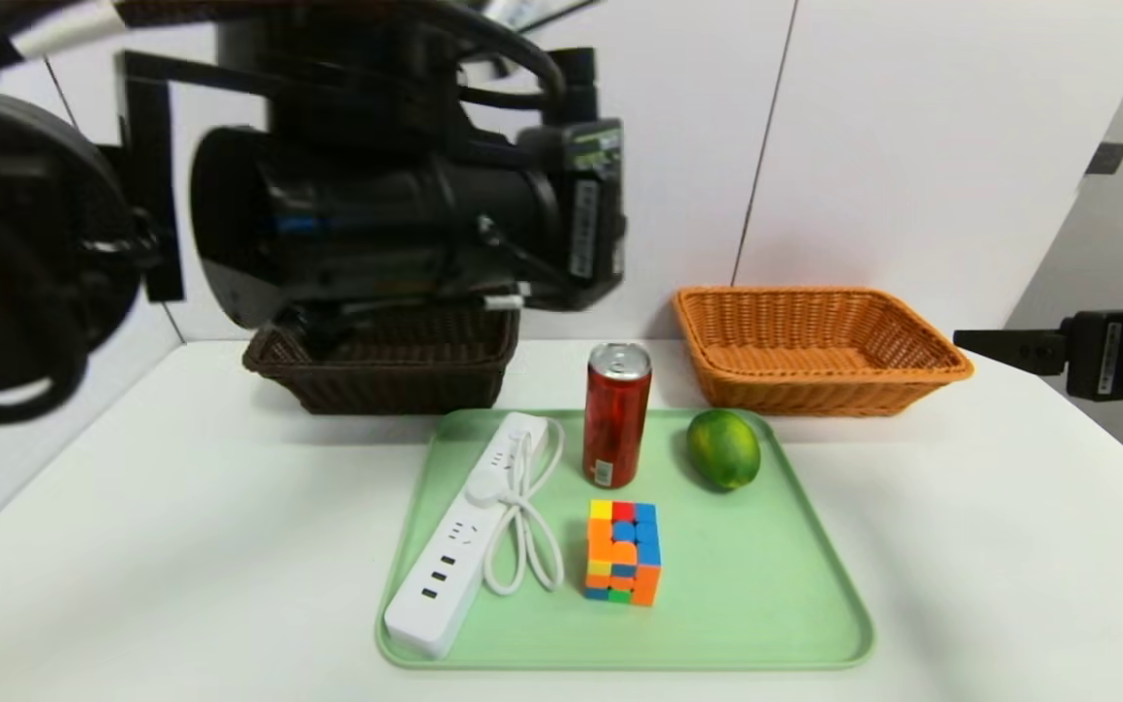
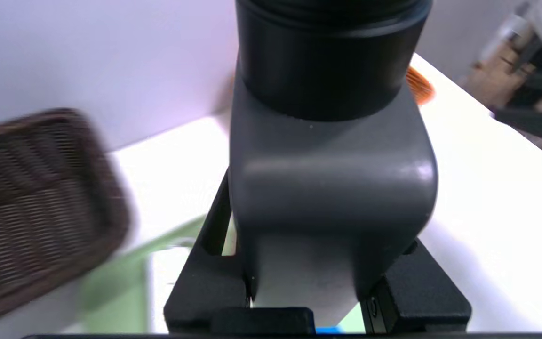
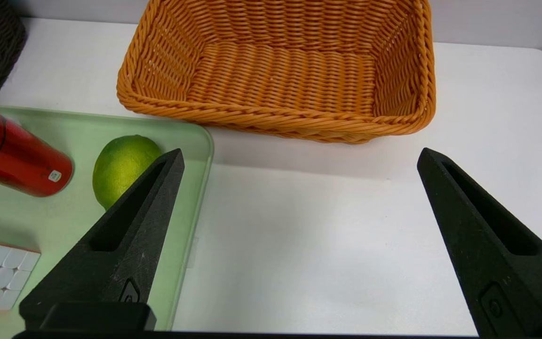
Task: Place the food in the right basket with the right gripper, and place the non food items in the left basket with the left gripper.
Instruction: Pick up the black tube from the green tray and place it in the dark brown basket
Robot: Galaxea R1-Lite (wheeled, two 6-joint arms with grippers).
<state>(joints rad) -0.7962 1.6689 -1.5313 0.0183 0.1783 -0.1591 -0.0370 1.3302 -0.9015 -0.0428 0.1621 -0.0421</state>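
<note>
The left gripper [image 2: 308,282] clamps a smooth black-and-grey cylinder [image 2: 332,141], raised near the woven brown left basket [image 1: 376,375]. Its rounded plastic could slip, or land outside the rim if let go early. Can [image 1: 617,414], lime [image 1: 723,448], cube [image 1: 623,551] and power strip [image 1: 469,531] wait on the green tray [image 1: 815,585]. The right gripper [image 3: 299,245] gapes empty beside the orange basket [image 3: 280,113].

You have the left arm up and loaded, the right arm parked beside the green tray [image 1: 795,585].

Your left arm [image 1: 376,224] is raised high above the tray's far left corner, and the left claw [image 2: 308,282] has its fingers [image 2: 205,296] clamped on either side of a grey-and-black object [image 2: 327,165]. Your right claw [image 3: 299,160] hangs above the counter [image 3: 327,263] just off the tray's right edge, its jaws spread wide and holding nothing.
</note>
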